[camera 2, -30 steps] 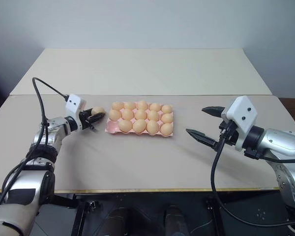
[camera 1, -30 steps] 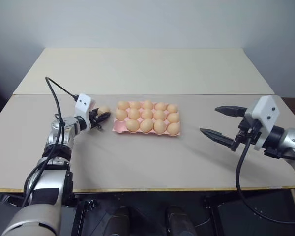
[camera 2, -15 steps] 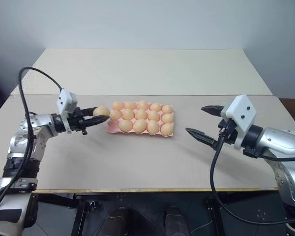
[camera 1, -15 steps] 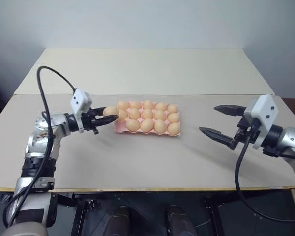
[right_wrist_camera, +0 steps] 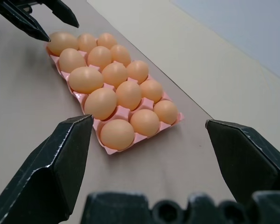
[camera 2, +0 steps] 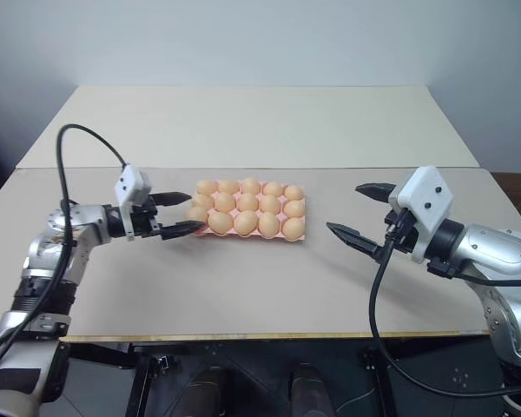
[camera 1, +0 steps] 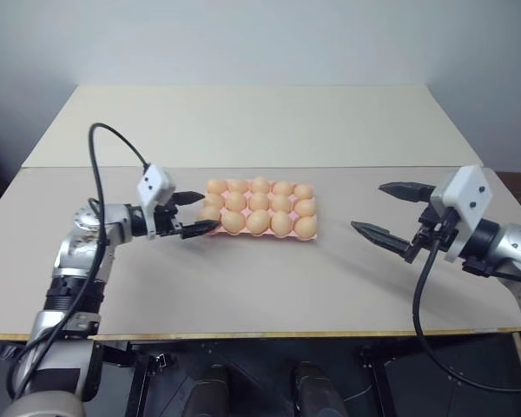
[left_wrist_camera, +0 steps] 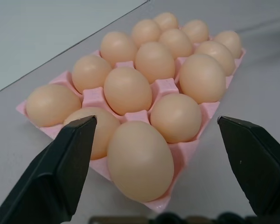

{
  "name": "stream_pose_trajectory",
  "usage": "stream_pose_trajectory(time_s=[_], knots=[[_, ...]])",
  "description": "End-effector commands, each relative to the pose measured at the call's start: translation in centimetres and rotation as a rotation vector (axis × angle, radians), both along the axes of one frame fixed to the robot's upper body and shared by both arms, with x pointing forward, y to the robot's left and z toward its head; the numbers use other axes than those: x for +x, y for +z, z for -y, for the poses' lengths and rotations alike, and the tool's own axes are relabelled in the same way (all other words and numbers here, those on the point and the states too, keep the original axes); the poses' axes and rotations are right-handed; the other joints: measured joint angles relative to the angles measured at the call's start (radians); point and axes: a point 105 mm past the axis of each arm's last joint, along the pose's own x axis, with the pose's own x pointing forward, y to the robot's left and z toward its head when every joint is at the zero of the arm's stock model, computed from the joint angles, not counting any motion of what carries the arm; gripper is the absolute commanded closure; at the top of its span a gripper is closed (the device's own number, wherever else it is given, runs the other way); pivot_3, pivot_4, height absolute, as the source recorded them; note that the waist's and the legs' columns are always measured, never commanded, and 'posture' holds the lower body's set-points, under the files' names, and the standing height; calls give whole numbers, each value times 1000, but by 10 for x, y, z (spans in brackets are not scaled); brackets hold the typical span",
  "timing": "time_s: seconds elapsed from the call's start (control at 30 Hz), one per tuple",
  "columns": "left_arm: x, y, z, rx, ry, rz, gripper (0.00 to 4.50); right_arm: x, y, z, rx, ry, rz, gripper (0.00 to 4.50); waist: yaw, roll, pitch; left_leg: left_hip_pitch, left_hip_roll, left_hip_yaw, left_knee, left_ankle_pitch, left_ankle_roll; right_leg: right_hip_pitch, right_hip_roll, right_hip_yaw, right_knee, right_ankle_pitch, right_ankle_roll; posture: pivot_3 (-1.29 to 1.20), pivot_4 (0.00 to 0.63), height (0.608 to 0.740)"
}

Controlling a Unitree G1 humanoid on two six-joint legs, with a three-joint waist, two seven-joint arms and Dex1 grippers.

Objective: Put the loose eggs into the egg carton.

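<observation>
The egg carton (camera 1: 269, 236) is a pale pink tray lying mid-table, and every cup I can see holds a tan-orange egg (camera 1: 259, 202). Loose eggs are out of view. My left gripper (camera 1: 207, 212) is open at the carton's left end, its fingers on either side of the corner egg (left_wrist_camera: 140, 161) without touching it. My right gripper (camera 1: 367, 207) hangs open and empty above the table, well to the right of the carton. The right wrist view takes in the whole carton (right_wrist_camera: 170, 122), with the left gripper (right_wrist_camera: 46, 23) at its far end.
The beige table (camera 1: 243, 287) has bare surface on all sides of the carton. A seam (camera 1: 373, 168) runs across behind the carton, with a second tabletop beyond it. A black cable (camera 1: 113, 139) loops up from my left wrist.
My left gripper carried an egg from the table beside the carton to its left end and opened, leaving the egg in the corner cup. The right arm has kept still.
</observation>
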Motion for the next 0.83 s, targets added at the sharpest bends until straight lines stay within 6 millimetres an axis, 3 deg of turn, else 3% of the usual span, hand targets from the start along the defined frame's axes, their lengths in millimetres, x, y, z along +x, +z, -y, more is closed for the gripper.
stream_pose_trajectory(time_s=[0.03,0.1,0.27,0.57,0.83], knots=[[-1,39,-23,1,73,105,24,-3,11,1,-4,-4,67,0,-5,0,0,0,0,0,0,0,0,0,0,0,0,0,0,0,150,740],[-8,51,-30,6,82,127,24,-3,12,1,-5,6,63,0,-7,0,0,0,0,0,0,0,0,0,0,0,0,0,0,0,150,740],[-54,74,-58,24,81,152,24,-3,13,2,-14,39,52,0,-20,0,0,0,0,0,-1,0,0,0,0,0,-1,0,0,0,150,740],[-113,63,-73,1,188,79,24,1,1,5,0,61,-5,0,-11,1,0,3,1,1,-1,0,0,2,-1,1,-1,0,0,0,150,740],[-128,63,-68,-18,212,45,24,-1,-2,1,9,95,-25,0,-9,1,0,3,1,1,-1,0,0,2,-1,1,-1,0,0,0,150,740]])
